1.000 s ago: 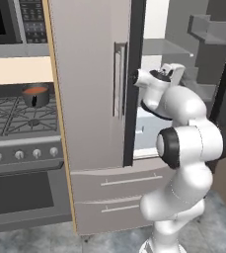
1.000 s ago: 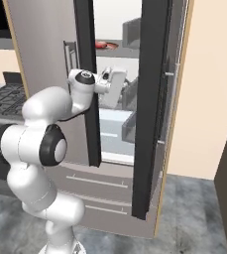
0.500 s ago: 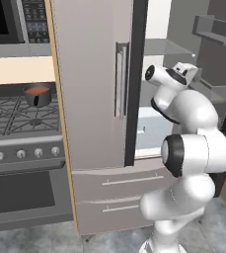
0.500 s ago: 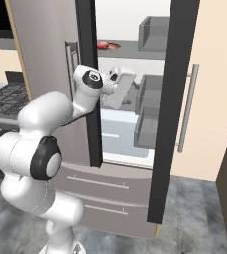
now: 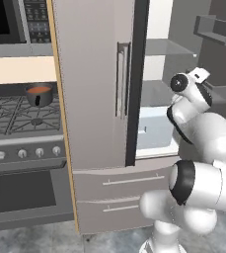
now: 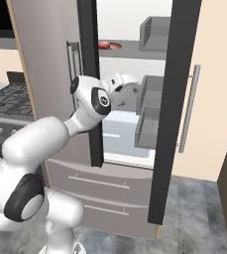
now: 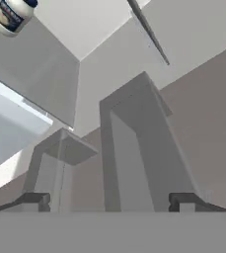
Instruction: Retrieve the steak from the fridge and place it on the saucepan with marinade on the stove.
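Fridge: tall grey unit, left door shut with a vertical bar handle, right door swung open, two lower drawers shut.
Door bins: grey, stacked on the inside of the open door, just beside the arm's wrist; in the hand view they rise directly ahead of the fingers.
Steak: red slab on a plate on the upper inner shelf, above and a little left of the gripper, apart from it.
Jar: white with a dark lid and printed label, at the top left corner of the hand view, on a grey shelf.
Gripper: inside the fridge opening at middle-shelf height, fingers spread wide, nothing between them.
Saucepan: dark pot with orange-red liquid, on the rear grate of the stove, left of the fridge.
Microwave: above the stove.
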Robot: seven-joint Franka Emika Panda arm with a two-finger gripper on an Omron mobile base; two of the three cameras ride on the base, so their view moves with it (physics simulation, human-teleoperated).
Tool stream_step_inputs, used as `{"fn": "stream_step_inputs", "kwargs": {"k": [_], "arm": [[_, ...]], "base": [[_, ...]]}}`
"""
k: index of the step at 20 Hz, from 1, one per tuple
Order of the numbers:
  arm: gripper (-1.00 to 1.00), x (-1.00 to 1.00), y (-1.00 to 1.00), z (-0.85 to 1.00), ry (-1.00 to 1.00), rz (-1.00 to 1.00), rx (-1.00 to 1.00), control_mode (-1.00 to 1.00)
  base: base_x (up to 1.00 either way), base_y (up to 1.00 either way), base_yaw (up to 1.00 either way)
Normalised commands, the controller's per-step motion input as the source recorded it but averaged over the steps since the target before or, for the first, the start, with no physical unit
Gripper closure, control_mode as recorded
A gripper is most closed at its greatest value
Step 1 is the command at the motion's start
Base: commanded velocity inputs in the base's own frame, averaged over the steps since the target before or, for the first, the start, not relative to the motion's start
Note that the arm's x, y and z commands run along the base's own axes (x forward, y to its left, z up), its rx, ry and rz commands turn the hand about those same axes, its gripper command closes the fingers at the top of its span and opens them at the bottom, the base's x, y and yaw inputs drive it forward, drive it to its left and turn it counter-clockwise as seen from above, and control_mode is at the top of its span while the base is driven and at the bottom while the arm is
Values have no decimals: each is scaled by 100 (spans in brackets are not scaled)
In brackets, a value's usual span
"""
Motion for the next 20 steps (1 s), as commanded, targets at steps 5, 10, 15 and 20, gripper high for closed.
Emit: {"fn": "stream_step_inputs", "kwargs": {"k": [5, 10, 15, 20], "arm": [[-100, -64, 90, -2, -32, 4, 6, -100], [-100, -47, 100, 0, -33, 0, 8, -100], [-100, -39, 100, -1, -36, 0, 19, -100], [-100, -26, 95, 0, -16, 0, 31, -100]], "base": [[0, 0, 0], [0, 0, 0], [0, 0, 0], [0, 0, 0]]}}
